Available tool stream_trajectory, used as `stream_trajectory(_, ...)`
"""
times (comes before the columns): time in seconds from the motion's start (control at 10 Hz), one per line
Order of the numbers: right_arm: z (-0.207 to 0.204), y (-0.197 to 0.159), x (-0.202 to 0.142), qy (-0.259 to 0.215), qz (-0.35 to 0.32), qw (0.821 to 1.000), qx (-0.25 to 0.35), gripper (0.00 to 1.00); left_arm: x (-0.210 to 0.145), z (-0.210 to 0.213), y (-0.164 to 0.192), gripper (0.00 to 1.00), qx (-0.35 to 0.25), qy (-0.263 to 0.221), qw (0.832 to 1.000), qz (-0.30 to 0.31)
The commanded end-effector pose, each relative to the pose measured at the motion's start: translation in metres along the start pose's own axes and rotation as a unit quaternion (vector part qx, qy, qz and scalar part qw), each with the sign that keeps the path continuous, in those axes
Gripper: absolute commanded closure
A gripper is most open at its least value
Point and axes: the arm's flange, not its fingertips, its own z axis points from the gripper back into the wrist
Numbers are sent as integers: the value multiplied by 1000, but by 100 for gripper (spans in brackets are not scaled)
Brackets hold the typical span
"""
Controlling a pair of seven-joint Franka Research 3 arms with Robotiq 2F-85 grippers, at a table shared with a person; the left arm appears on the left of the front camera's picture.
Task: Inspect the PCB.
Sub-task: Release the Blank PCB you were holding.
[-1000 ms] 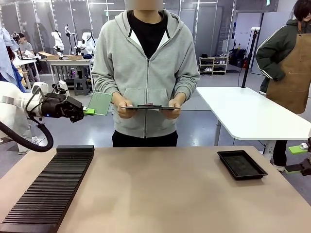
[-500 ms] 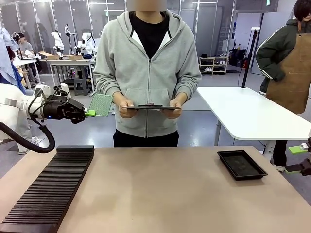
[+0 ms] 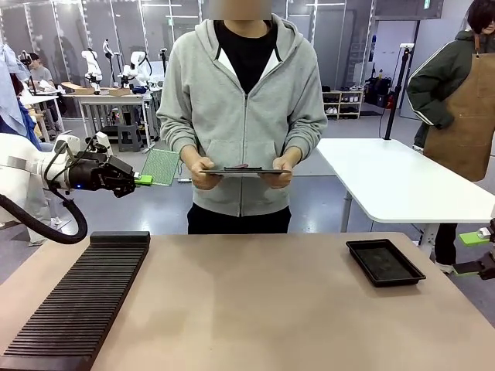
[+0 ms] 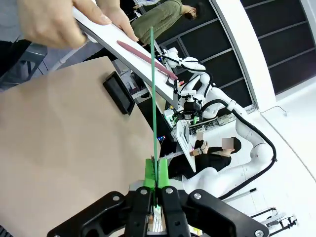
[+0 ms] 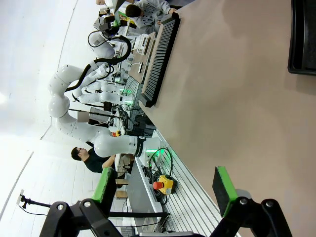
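The PCB (image 3: 162, 166), a thin pale green board, hangs in the air at the left, level with the person's waist. My left gripper (image 3: 141, 179) is shut on its near edge. In the left wrist view the PCB (image 4: 153, 94) stands edge-on as a thin green line rising from between the green pads (image 4: 149, 175) of my left gripper (image 4: 156, 185). The person across the table holds a clipboard in both hands, just right of the board. My right gripper (image 3: 474, 253) stays off the table's right edge, open with nothing in it; its green fingers (image 5: 104, 183) stand wide apart.
A long black ribbed rack (image 3: 81, 301) lies along the table's left side. A shallow black tray (image 3: 384, 261) sits at the right. A white table (image 3: 394, 182) and a second person in an apron (image 3: 464, 100) stand behind at the right.
The PCB has kept about the same angle in my left gripper. The person has shifted slightly to the right. My right arm has not moved.
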Motion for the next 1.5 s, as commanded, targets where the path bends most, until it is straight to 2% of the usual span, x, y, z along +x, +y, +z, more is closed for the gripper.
stream_trajectory(0.0, 0, 0, 1, 2, 1, 1000, -1, 0, 0, -1, -3, 100, 3, -1, 1000, 0)
stream_trajectory(1.4, 0, 0, 1, 2, 1, 1000, -1, 0, 0, -1, -3, 100, 3, -1, 1000, 0)
